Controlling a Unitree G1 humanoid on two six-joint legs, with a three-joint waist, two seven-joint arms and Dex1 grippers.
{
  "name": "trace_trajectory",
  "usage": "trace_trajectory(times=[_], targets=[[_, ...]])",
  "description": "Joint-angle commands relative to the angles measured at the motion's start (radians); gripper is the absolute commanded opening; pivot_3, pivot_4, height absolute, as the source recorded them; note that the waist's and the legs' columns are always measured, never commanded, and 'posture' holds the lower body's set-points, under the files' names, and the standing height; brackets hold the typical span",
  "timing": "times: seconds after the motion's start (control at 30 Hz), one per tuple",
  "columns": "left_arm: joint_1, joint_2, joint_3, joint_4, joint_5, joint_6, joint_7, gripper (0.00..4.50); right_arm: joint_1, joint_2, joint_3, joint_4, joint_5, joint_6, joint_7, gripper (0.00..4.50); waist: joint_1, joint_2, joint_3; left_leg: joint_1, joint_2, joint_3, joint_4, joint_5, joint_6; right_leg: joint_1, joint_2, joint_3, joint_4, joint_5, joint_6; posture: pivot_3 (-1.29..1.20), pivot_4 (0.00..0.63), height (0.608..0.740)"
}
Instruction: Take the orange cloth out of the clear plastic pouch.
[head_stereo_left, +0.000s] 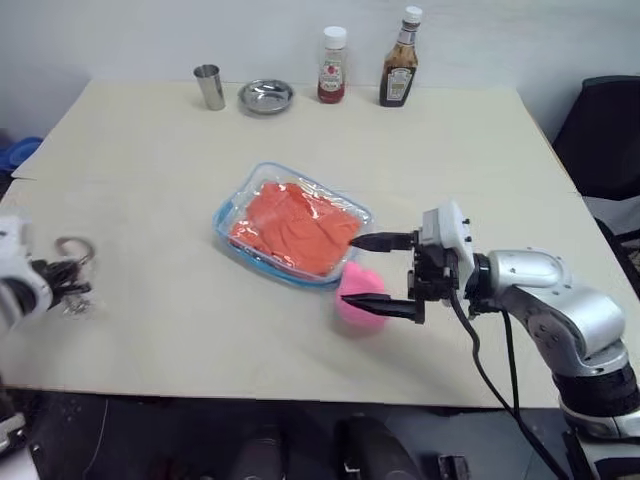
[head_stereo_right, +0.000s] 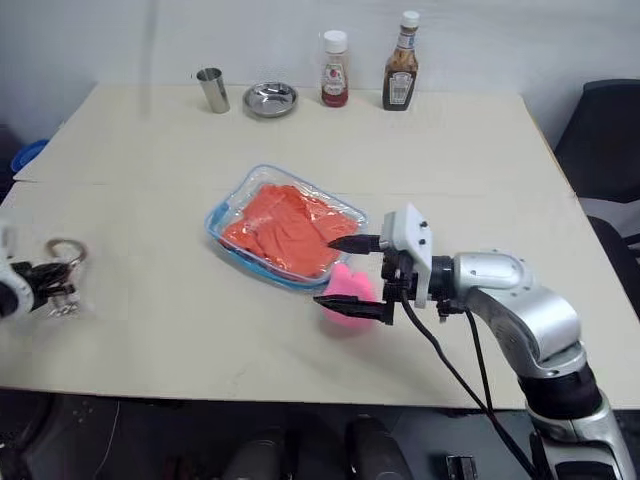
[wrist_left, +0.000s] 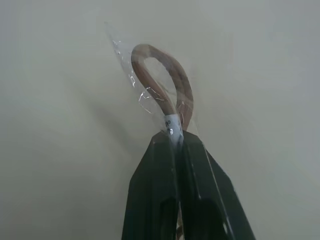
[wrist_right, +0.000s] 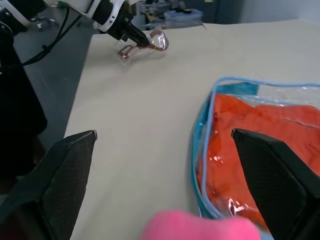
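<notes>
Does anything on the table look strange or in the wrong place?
Yes. The left gripper at the table's left edge is shut on a small clear packet with a looped brown cord, not the clear plastic pouch, which still holds the orange cloth.

Silver right arm (head_stereo_left: 560, 300), white wrist, black cable.

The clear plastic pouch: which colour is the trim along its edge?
Light blue; the clear plastic pouch shows it best in the right wrist view.

Bare table (head_stereo_left: 150, 180) surrounds the clear plastic pouch (head_stereo_left: 292, 224); pink pom-pom (head_stereo_left: 357, 293) blocks its near corner.
</notes>
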Motion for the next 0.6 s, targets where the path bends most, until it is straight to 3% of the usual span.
trace_trajectory(times=[0.03,0.13,0.27,0.4,0.47,0.6], targets=[[0.023,-0.015,0.080,-0.032,-0.010,-0.110,-0.006,0.03,-0.033,0.008,0.003,0.023,0.000,-0.029,0.042,4.50,0.009,-0.001,-0.001,0.000,0.000,0.000,0.000,0.000,0.000,0.001,-0.001,0.000,-0.001,0.000,0.000,0.00,0.150,0.740],[0.048,-0.041,0.100,-0.042,-0.023,-0.125,-0.005,0.03,-0.049,0.012,0.008,0.047,-0.008,-0.035,0.060,4.50,0.012,-0.002,-0.001,0.000,-0.001,0.000,0.000,-0.001,0.002,0.001,-0.001,0.000,-0.001,0.000,0.000,0.00,0.150,0.740],[0.078,-0.062,0.128,-0.048,-0.031,-0.148,0.006,1.04,-0.052,0.013,0.007,0.057,-0.008,-0.036,0.070,4.50,0.006,-0.003,-0.002,-0.001,0.000,0.001,-0.001,-0.001,0.002,0.000,-0.001,-0.001,-0.001,0.000,0.000,0.00,0.150,0.740],[0.132,-0.017,0.155,-0.042,-0.027,-0.157,-0.021,2.23,-0.037,0.002,-0.006,0.054,-0.008,-0.034,0.073,4.50,-0.012,-0.003,-0.002,-0.001,0.000,0.001,-0.001,-0.001,0.002,-0.001,-0.001,-0.001,0.000,0.000,0.000,0.00,0.150,0.740],[0.157,0.032,0.199,-0.054,-0.087,-0.135,-0.115,2.79,-0.023,-0.006,-0.020,0.048,-0.007,-0.029,0.064,4.50,-0.018,-0.004,-0.002,-0.001,0.000,0.001,-0.002,-0.002,0.003,-0.001,-0.001,-0.001,0.000,0.000,0.000,0.00,0.150,0.740],[0.240,0.162,0.226,-0.145,-0.211,-0.184,-0.411,2.79,0.007,-0.018,-0.043,0.034,-0.004,-0.020,0.040,4.50,-0.020,-0.004,-0.001,-0.001,0.000,0.001,-0.002,-0.001,0.002,-0.001,-0.001,-0.002,-0.001,0.000,0.000,0.00,0.150,0.740]])
